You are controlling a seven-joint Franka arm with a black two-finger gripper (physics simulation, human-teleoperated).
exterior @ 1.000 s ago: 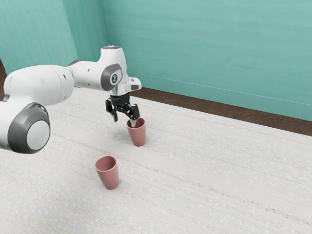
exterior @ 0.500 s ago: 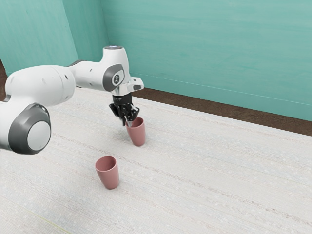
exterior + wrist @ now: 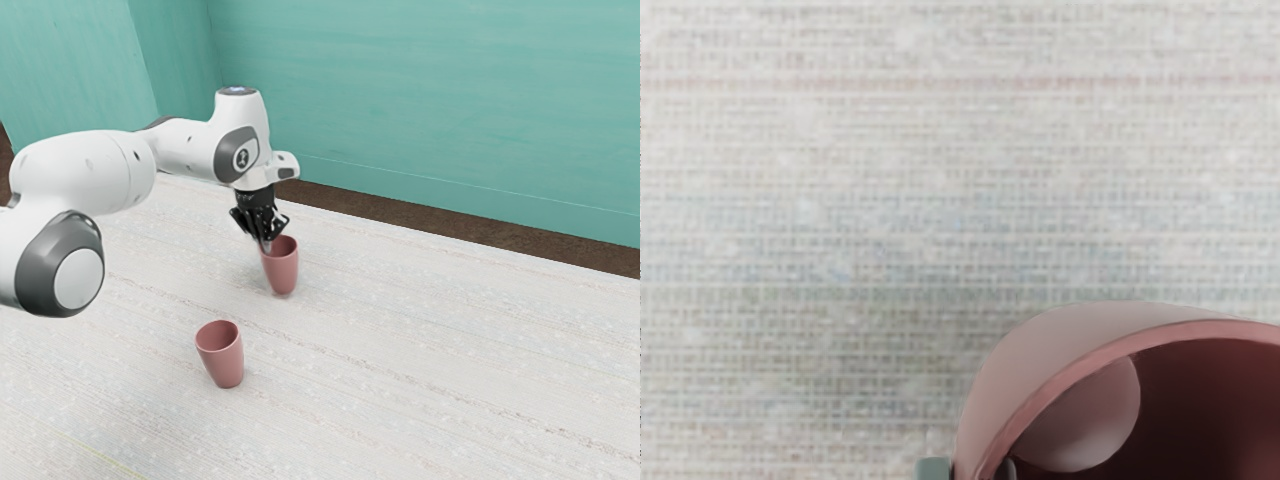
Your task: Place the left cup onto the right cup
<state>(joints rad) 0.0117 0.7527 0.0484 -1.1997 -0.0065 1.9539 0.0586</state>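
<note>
the gripper [image 3: 268, 238] is seen at the rim of the far cup [image 3: 282, 268], which is found toward the back edge of the table [image 3: 450, 340]. the fingers are drawn narrow, and the wall of this cup is pinched between them. in the picture of one second ago they are spread wide above the rim, and half a second ago they are already closed in. the far cup is now shown a little higher than before, it seems just lifted. in the wrist view its rim and inside [image 3: 1060, 390] are seen directly under the hand. the near cup [image 3: 221, 355], closer to the front edge, is not moved and is well apart.
</note>
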